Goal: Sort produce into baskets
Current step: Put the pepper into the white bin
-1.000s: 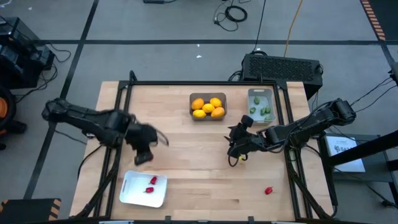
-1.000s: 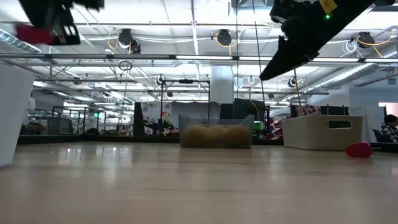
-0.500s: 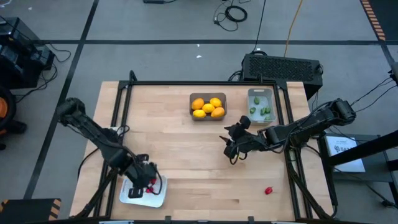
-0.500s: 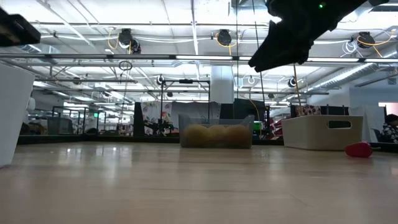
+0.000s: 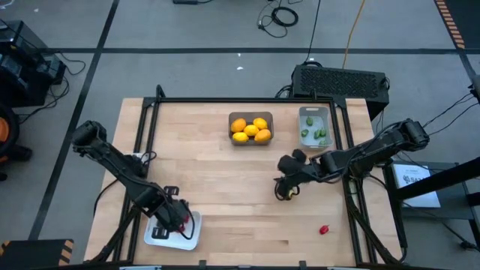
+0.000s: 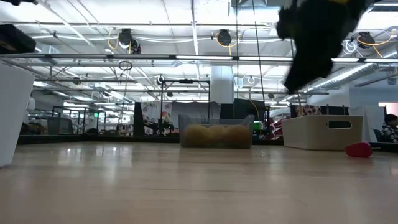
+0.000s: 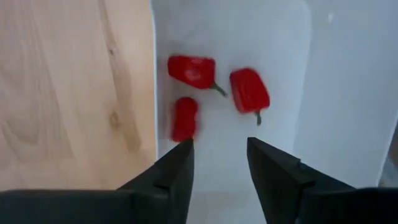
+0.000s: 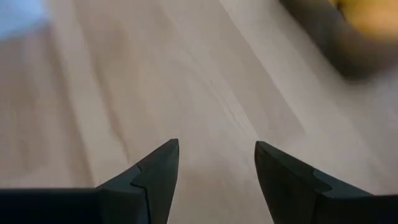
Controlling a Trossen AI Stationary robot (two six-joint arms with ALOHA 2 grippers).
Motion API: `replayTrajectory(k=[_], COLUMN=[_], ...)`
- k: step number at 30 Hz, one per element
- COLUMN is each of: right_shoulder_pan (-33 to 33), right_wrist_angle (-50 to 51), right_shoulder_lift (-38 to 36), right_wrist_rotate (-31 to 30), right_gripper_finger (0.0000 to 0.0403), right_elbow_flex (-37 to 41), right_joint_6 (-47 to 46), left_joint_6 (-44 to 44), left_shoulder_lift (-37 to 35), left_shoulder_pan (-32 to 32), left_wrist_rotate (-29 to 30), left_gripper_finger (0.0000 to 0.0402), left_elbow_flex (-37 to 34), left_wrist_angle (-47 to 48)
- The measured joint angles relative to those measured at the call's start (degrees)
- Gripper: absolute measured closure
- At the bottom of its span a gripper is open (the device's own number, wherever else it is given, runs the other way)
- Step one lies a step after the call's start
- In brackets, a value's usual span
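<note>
Lab: ceiling trusses (image 6: 186,57), floor cables (image 5: 281,15)

No legible text, labels, brands or numbers in any view. White sheet (image 5: 417,180) beside table's (image 5: 225,187) right edge carries dark print, too small to read.

Left arm is covering much of the white tray (image 5: 193,229); dark grey bin (image 8: 329,43) is blurring at frame's upper right.
</note>
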State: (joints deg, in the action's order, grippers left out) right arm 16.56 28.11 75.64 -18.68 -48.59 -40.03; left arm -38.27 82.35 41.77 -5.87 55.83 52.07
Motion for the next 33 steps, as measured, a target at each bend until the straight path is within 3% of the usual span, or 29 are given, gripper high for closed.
replayTrajectory(k=[7, 13, 21, 28, 33], right_shoulder_pan=[0.0, 0.0, 1.4, 1.6, 1.6], right_wrist_angle=[17.2, 28.5, 28.3, 26.8, 23.5], right_shoulder_lift=[0.0, 0.2, 1.4, 4.4, 7.4], right_wrist_rotate=[5.2, 5.4, 5.6, 5.6, 5.7], right_gripper_finger=[0.0202, 0.0202, 0.0202, 0.0202, 0.0202], right_elbow_flex=[-0.1, -0.1, 2.9, 4.2, 5.7], right_joint_6=[-12.8, -28.0, -33.9, -33.5, -30.4], left_joint_6=[10.9, 23.6, 39.8, 39.4, 38.7], left_shoulder_lift=[-0.2, -2.7, -9.6, -19.9, -26.0], left_shoulder_pan=[-1.1, -6.4, -17.4, -25.2, -26.1], left_wrist_rotate=[-0.1, 6.2, 7.6, 4.7, 4.4], left_gripper_finger=[0.0233, 0.0233, 0.0233, 0.0233, 0.0233], left_elbow_flex=[0.0, 0.0, -0.8, -9.8, -18.4], left_wrist_angle=[1.2, 0.7, -6.9, -12.4, -24.1])
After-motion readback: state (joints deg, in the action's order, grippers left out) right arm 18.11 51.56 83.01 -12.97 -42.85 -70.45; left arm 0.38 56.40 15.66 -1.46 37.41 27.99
